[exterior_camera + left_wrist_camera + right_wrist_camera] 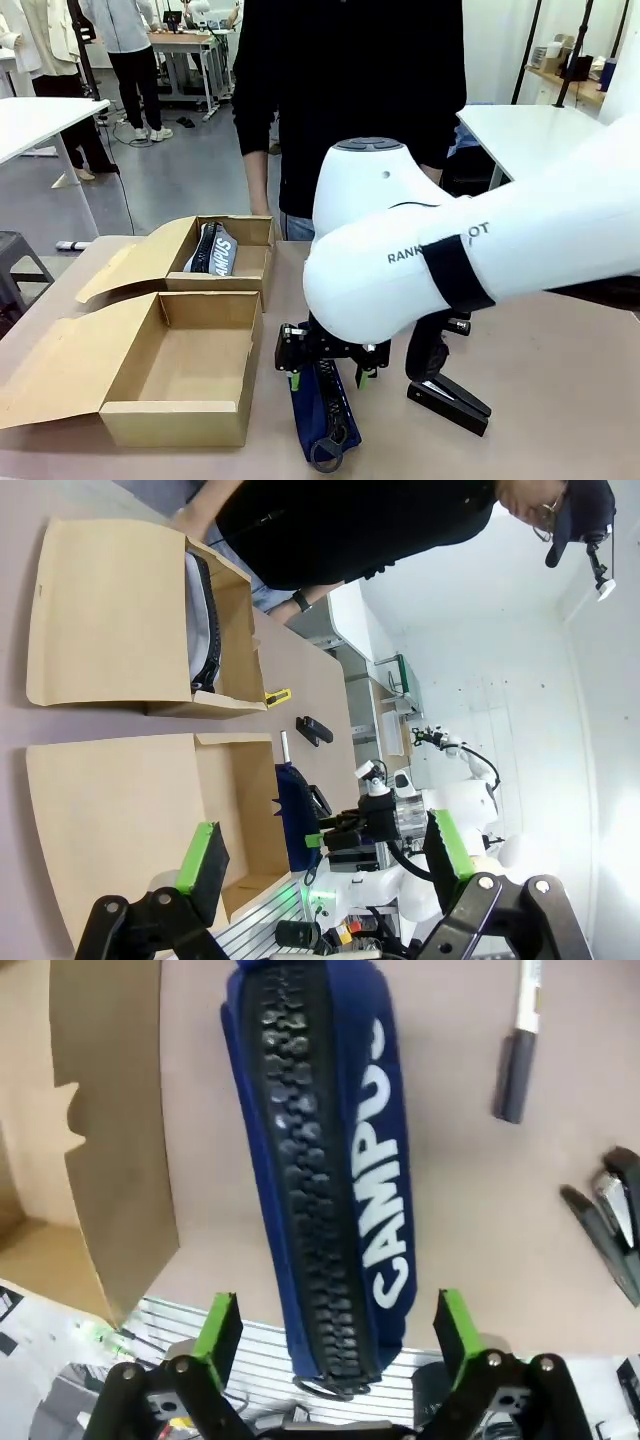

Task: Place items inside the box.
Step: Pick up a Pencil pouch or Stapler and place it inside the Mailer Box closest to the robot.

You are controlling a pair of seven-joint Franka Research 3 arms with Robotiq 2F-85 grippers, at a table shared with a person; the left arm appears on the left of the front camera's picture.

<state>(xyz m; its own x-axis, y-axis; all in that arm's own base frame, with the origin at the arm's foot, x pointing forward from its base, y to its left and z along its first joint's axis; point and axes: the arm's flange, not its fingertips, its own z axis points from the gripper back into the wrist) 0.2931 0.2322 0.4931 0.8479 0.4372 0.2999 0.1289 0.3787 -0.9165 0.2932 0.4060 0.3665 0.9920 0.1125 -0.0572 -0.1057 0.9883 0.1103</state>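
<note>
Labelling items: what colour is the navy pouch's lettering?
White lettering on the navy pouch; right wrist view.

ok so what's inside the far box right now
A dark zip pouch with white lettering lies in the far box, toward its left side. Anything beneath the pouch is covered. The floor beside it looks bare.

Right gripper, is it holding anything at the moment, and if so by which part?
Nothing is held. The right gripper is open, straddling the navy CAMPUS pouch on the table near its zip-pull end, without closing on it.
</note>
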